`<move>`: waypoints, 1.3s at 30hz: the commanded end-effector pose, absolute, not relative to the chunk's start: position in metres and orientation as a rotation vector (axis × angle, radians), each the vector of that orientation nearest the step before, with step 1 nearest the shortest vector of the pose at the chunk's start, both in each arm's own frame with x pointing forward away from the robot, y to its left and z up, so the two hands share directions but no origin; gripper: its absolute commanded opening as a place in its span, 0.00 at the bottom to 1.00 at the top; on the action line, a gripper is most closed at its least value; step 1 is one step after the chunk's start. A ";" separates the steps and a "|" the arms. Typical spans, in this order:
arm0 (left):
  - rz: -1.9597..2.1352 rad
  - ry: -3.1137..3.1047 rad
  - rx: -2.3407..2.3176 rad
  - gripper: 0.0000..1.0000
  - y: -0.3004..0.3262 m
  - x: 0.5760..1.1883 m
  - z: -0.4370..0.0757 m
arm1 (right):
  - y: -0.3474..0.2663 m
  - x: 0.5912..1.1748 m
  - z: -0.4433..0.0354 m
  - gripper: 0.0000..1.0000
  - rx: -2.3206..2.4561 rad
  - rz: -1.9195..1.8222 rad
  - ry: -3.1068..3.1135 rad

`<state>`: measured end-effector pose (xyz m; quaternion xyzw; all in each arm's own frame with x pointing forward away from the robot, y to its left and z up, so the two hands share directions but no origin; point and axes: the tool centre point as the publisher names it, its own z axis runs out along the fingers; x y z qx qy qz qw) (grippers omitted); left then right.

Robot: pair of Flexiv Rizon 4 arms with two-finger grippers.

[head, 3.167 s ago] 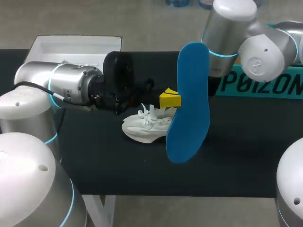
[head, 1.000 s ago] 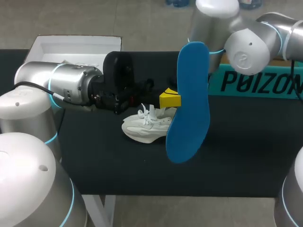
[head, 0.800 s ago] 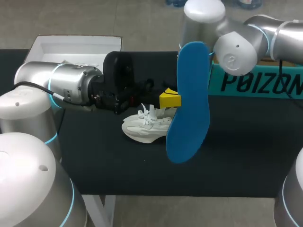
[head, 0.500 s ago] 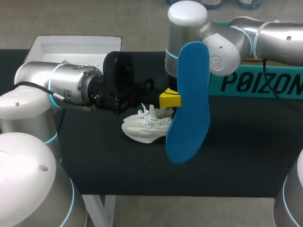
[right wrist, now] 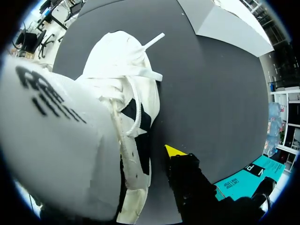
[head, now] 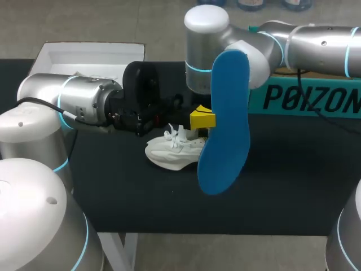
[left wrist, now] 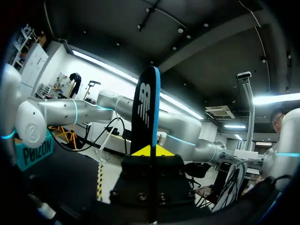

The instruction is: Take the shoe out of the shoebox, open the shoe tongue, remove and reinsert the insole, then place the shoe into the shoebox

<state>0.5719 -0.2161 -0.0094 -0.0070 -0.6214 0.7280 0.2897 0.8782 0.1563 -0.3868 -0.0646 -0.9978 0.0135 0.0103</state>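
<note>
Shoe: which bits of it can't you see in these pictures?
Head view: one end of the shoe is hidden behind the blue insole that the left tool holds upright.
Right wrist view: a big white flap, likely the tongue, covers the shoe's opening; its near end is cut off by the rim.
Left wrist view: only a bit of the shoe shows; the insole stands edge-on ahead.
</note>
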 end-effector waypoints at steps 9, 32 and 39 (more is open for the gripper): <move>1.945 -1.656 -0.017 0.00 -0.217 0.571 -0.010 | 0.131 0.872 -0.348 0.00 -1.155 -0.088 -2.784; 1.945 -1.656 -0.017 0.00 -0.217 0.571 -0.010 | 0.148 0.861 -0.357 0.00 -2.006 -0.411 -1.963; 1.945 -1.656 -0.017 0.00 -0.217 0.571 -0.010 | 0.148 0.867 -0.364 0.00 -1.920 -0.407 -2.027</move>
